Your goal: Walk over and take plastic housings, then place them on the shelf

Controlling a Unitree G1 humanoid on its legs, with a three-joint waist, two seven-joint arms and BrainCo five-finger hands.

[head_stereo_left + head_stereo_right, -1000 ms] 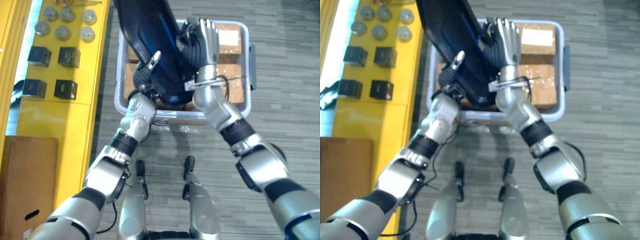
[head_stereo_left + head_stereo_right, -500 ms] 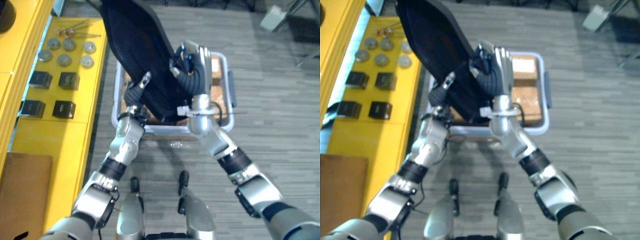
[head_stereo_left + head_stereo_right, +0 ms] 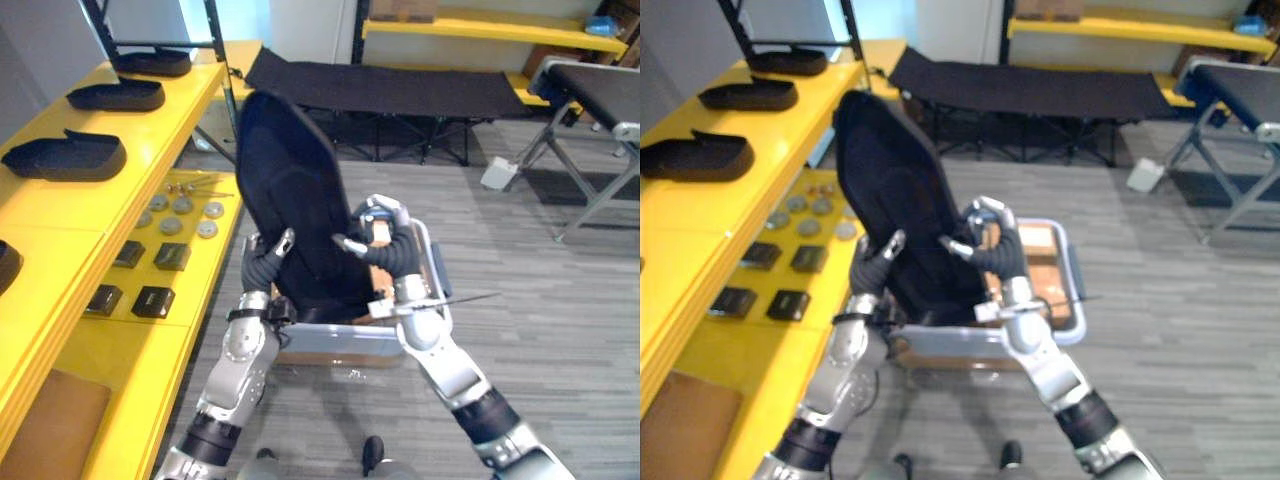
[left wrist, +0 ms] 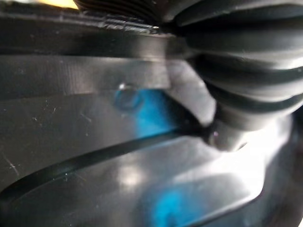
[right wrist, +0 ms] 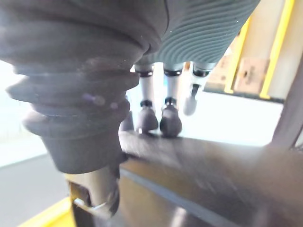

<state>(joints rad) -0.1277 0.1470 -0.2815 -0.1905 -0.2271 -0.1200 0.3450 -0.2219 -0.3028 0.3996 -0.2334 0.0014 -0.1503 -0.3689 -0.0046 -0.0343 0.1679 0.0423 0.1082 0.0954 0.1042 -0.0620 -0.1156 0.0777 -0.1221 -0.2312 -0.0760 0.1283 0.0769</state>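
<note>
Only the left hand [image 3: 262, 268] pinches the tall housing [image 3: 295, 195] low at its edge, so it could topple

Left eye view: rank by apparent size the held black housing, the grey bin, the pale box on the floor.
Largest: held housing, nearest the camera.
Then: grey bin, partly hidden.
Smallest: pale box, far off.
</note>
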